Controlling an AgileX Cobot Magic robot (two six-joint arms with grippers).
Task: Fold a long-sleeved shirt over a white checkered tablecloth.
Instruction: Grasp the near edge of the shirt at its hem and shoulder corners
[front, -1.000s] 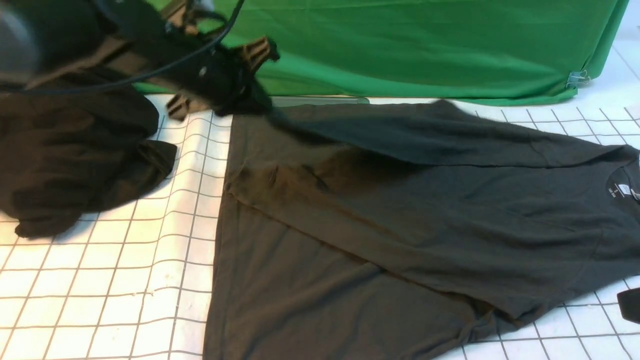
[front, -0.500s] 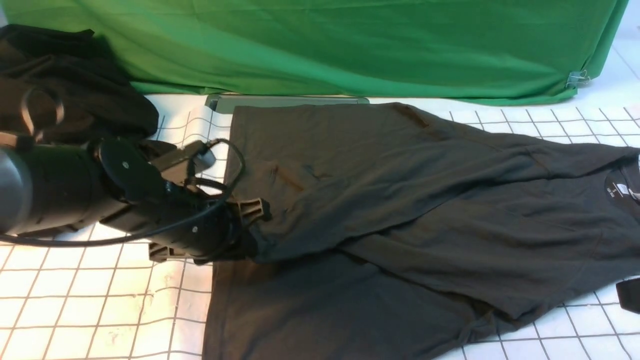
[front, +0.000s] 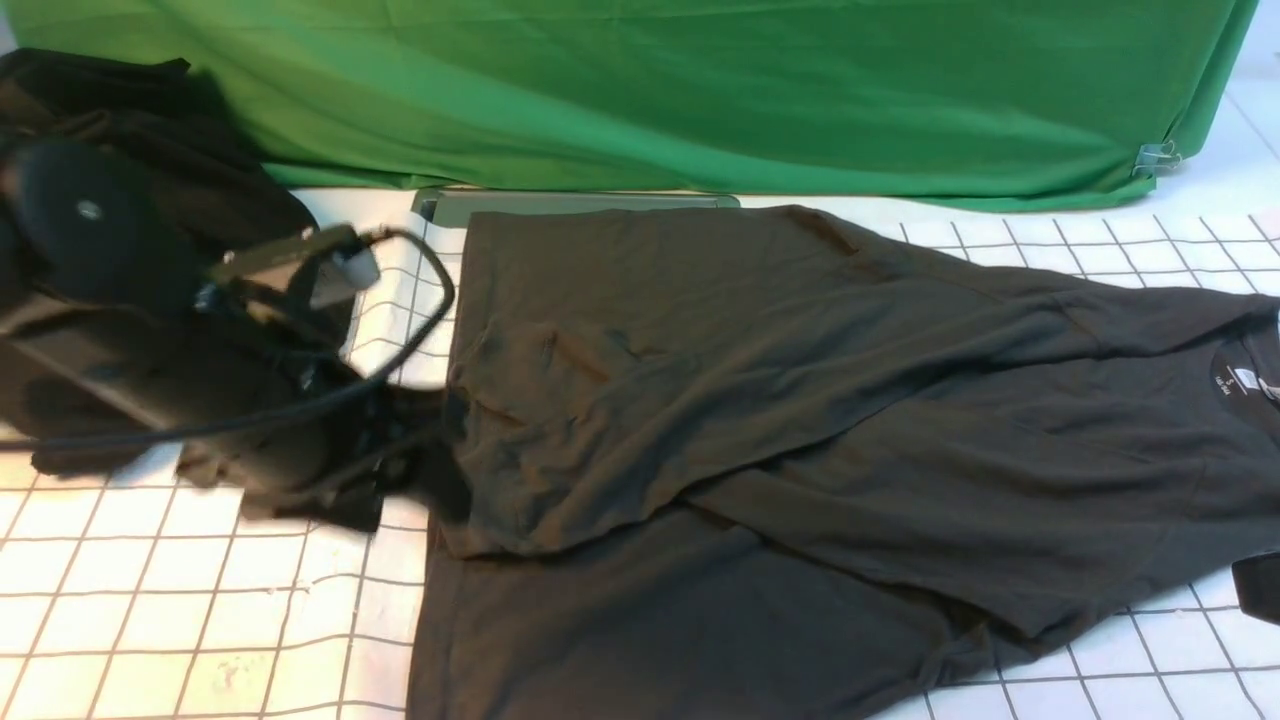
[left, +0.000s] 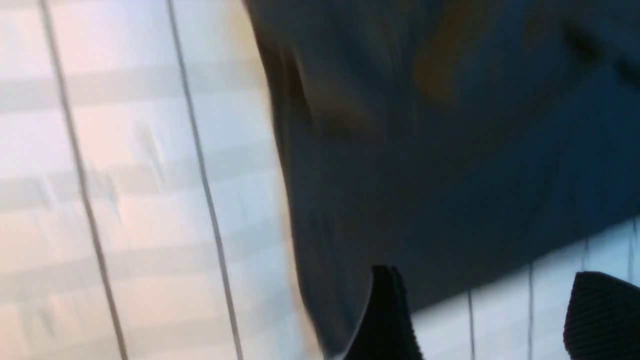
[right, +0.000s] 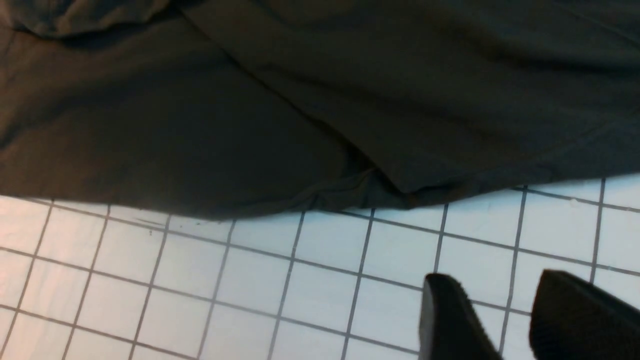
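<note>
The left gripper (left: 492, 320) has its two fingers (left: 387, 315) spread wide apart. Nothing is between them. Just past the fingertips lies the edge of the long-sleeved shirt (left: 450, 150), and the fingers do not touch it. That picture is blurry, so small things are hard to see.

The right gripper (right: 505, 325) has a gap between its fingers (right: 450, 320) too. It holds nothing. Under these fingers is only the white checkered tablecloth (right: 250, 280). The near edge of the shirt is a little way in front of them.

The shirt lies flat between the two grippers. Its bottom hem is beside the left fingers, and its neck with the small label (front: 1245, 378) is nearer the right fingers. The side far from both grippers is turned over onto the middle, with its corner just beside the left fingers. So I think the first fold is done. The near sleeve looks already folded in, but the shirt looks not yet folded into a small shape.

The tablecloth is a bit wrinkled and spreads out all around. Behind the left arm sits a black heap of cloth (front: 150, 110). Far beyond the fingers hangs green fabric (front: 700, 90), with a flat grey thing (front: 570, 203) at its foot.
</note>
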